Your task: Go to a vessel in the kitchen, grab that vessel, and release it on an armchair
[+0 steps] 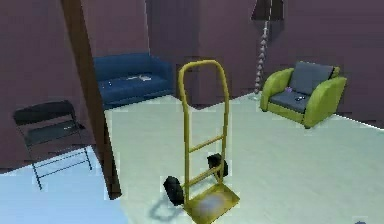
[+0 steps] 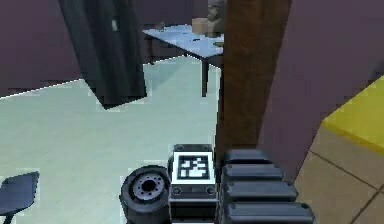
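claw [image 2: 148,195]: you see its dark round body at the near edge of the arm side view, left of middle. The fingers cannot be made out, so you cannot tell how the claw stands or whether it holds anything.
marker square [image 2: 192,167]: white with black marks, just right of the claw's body.
arm [image 2: 258,190]: a dark ribbed bar just right of the marker square, running off the near edge.
floor [image 2: 90,140]: pale green beyond the claw, with tan tiles at the near right.
brown post [image 2: 250,70]: a broad upright just beyond the arm, reaching the top of the arm side view.
yellow block [image 2: 360,125]: at the right edge, past the brown post, below a purple wall.
table [image 2: 180,40]: far, left of the brown post, with a pale blue top on dark legs. A brownish shape [image 2: 212,15] stands at its far end, and you cannot tell whether it is a vessel.
dark panel [image 2: 105,50]: tall, far left, left of the table.
armchair [image 1: 303,93]: lime green with grey cushions, far right in the forward view.
hand truck [image 1: 205,140]: yellow, upright, on black wheels, near the middle, nearer than the armchair and to its left.
sofa [image 1: 133,78]: blue, far, left of middle, against the purple wall.
folding chair [image 1: 50,130]: dark, at the left, nearer than the sofa.
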